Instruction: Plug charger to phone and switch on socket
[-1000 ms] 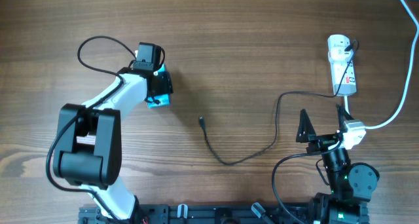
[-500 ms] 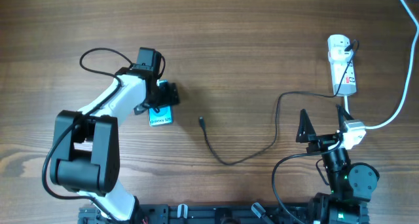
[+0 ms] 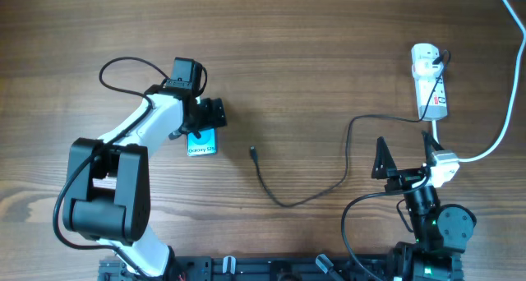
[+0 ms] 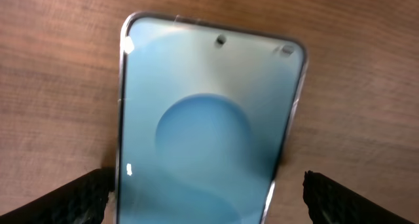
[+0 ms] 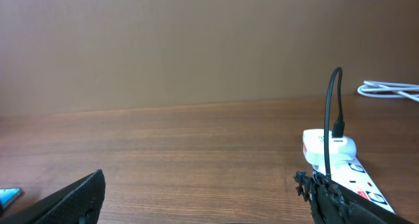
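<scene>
The phone (image 3: pixel 202 141) lies flat on the wooden table with its cyan screen up. It fills the left wrist view (image 4: pixel 206 126). My left gripper (image 3: pixel 208 118) is open and straddles the phone's near end (image 4: pixel 209 201), its left finger (image 4: pixel 72 198) close to the phone's edge and its right finger apart from it. The charger's black cable (image 3: pixel 288 202) loops across the table, and its dark tip (image 3: pixel 253 152) lies free to the right of the phone. The cable's other end is plugged into the white socket (image 3: pixel 429 82), which also shows in the right wrist view (image 5: pixel 334 152). My right gripper (image 3: pixel 409 163) is open and empty (image 5: pixel 203 207).
A thick white cable (image 3: pixel 503 125) runs from beside my right gripper up to the table's far right corner. A black cable loop (image 3: pixel 123 71) hangs off my left arm. The arm bases stand at the table's near edge.
My left gripper has shifted a little toward the table's near edge and opened. The phone, earlier tucked under it, still lies flat on the table between its open fingers. The right arm has not moved.
</scene>
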Robot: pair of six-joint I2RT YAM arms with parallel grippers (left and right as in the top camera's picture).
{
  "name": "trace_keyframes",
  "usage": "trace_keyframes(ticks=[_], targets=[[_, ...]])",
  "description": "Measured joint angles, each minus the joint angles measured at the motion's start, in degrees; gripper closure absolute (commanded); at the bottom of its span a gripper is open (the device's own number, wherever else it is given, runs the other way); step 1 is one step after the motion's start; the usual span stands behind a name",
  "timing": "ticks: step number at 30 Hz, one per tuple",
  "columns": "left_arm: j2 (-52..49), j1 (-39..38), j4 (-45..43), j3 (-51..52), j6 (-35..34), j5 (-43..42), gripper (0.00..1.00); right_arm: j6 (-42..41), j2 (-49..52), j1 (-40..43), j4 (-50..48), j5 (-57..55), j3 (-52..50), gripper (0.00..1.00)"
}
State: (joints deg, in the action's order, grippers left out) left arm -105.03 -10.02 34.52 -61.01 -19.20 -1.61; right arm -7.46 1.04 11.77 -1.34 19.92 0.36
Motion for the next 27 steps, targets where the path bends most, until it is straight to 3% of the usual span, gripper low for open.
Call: trace_keyframes(ticks=[13, 18, 27], targets=[[0.6, -0.1, 0.0, 1.0, 0.0, 0.5, 0.01, 0.0, 0.0, 0.0, 0.0, 0.0, 0.0, 0.00], [0.6, -0.2, 0.2, 1.2, 0.0, 1.8, 0.07, 0.0, 0.0, 0.0, 0.0, 0.0, 0.0, 0.00], [0.4, -0.9, -1.8, 2.0, 4.2, 5.9, 0.00, 0.0, 0.0, 0.0, 0.0, 0.0, 0.0, 0.00]])
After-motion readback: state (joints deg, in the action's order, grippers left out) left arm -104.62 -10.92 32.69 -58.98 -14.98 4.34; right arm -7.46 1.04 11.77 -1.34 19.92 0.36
